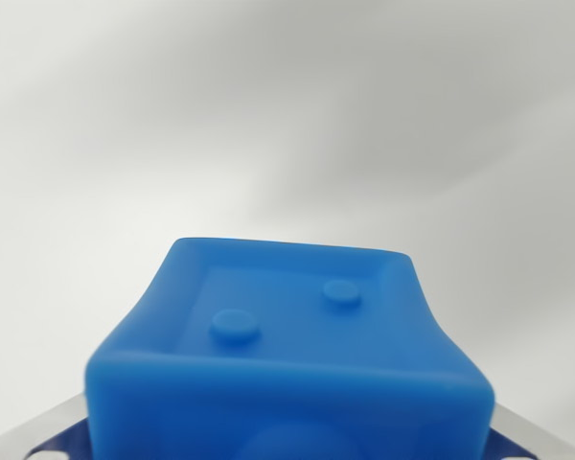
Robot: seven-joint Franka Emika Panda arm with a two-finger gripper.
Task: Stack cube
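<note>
A blue cube [287, 335] fills the lower middle of the wrist view, very close to the camera. Its upward face is recessed, with a raised rim and two round studs. Grey fingers [48, 431] show at the bottom left and bottom right corners, pressed against the cube's sides. My gripper [287, 446] is shut on the blue cube. The cube hides whatever lies straight below it. No second cube is in view.
Behind the cube there is only a blurred white and grey surface with soft shadows across it. No edges or other objects can be made out.
</note>
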